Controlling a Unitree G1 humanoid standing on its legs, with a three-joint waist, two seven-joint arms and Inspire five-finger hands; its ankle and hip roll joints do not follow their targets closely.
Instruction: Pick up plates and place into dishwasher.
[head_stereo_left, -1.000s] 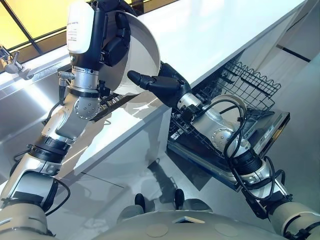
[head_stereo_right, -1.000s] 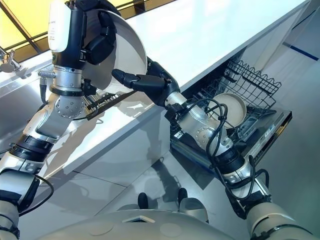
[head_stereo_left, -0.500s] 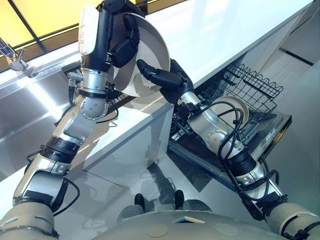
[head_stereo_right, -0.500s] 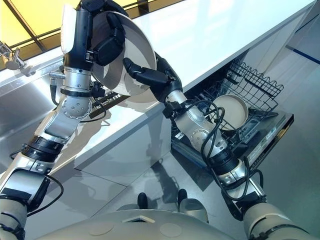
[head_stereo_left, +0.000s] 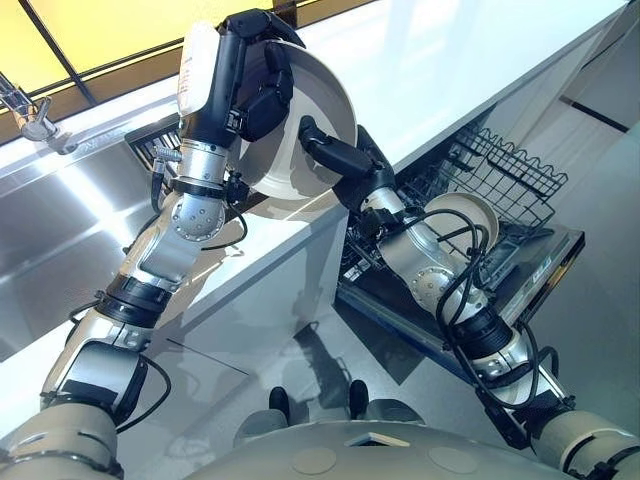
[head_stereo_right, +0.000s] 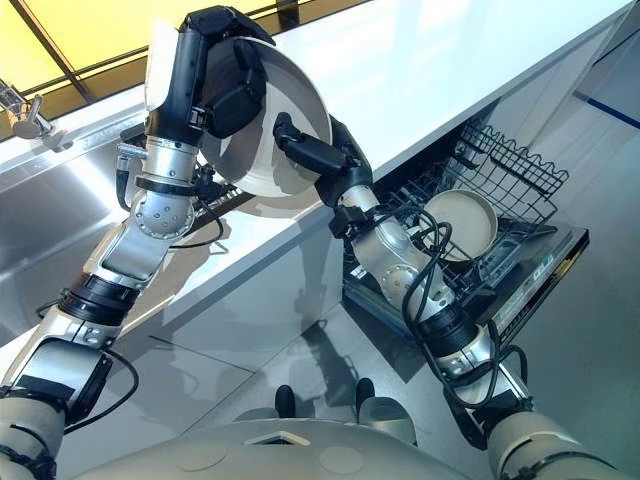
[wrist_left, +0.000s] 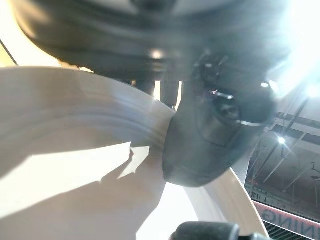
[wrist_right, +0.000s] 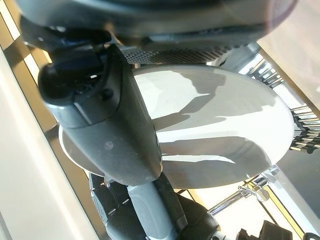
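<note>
**Item:** plate (head_stereo_right: 255, 158), white, one. Held up in the air on edge above the counter (head_stereo_left: 430, 60). Not yet in the dishwasher.

**Holder:** my left hand (head_stereo_left: 262, 88). Its fingers lie behind the plate. The thumb presses the plate too, as the left wrist view shows, so this hand pinches the plate.

**Second contact:** my right hand (head_stereo_left: 345, 158). The thumb lies along the plate's face, at the rim opposite my left fingers. I cannot tell whether this hand has closed on the plate, because the rest of it sits behind the plate.

**Hazards, as I judge them:**
- Drop at the hand-over: if my left fingers let go before the right hand has a sure hold, the plate falls to the counter or the floor.
- Slip: the glazed face gives the thumb little purchase, and a tilt could slide the plate out.
- Knock: on the way down the rim could strike the counter's edge below my fingers.
- Clash in the rack: the plate could land on the dish already there.

**Containers:**
- Dishwasher rack (head_stereo_left: 512, 165), wire, drawn out over the open door (head_stereo_left: 548, 262). It lies well below my left fingers, on my right arm's side.
- Contents: one pale round dish (head_stereo_right: 465, 222), standing tilted and partly behind my right arm. I cannot make out any other contents.
</note>
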